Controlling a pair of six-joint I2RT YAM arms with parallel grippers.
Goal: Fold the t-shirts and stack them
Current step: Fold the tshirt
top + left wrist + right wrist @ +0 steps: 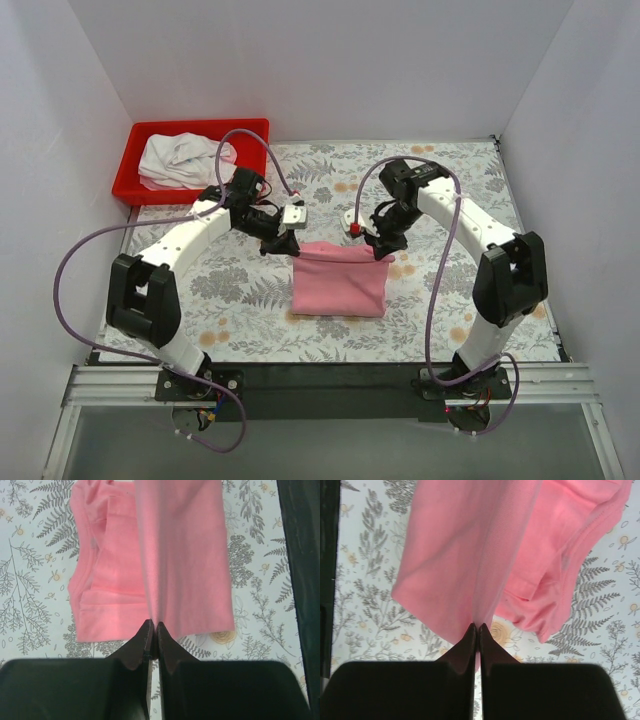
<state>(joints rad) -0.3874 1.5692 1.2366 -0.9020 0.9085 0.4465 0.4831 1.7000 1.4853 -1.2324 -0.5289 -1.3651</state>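
Observation:
A pink t-shirt lies partly folded in the middle of the floral cloth, its far edge raised off the table. My left gripper is shut on that edge's left corner, and my right gripper is shut on its right corner. In the left wrist view the pink t-shirt runs taut from the closed gripper. The right wrist view shows the pink t-shirt pinched in the same way by the gripper. A white t-shirt lies bunched in the red bin.
The red bin stands at the back left corner. White walls close in the table on three sides. A black rail runs along the near edge by the arm bases. Purple cables loop from both arms.

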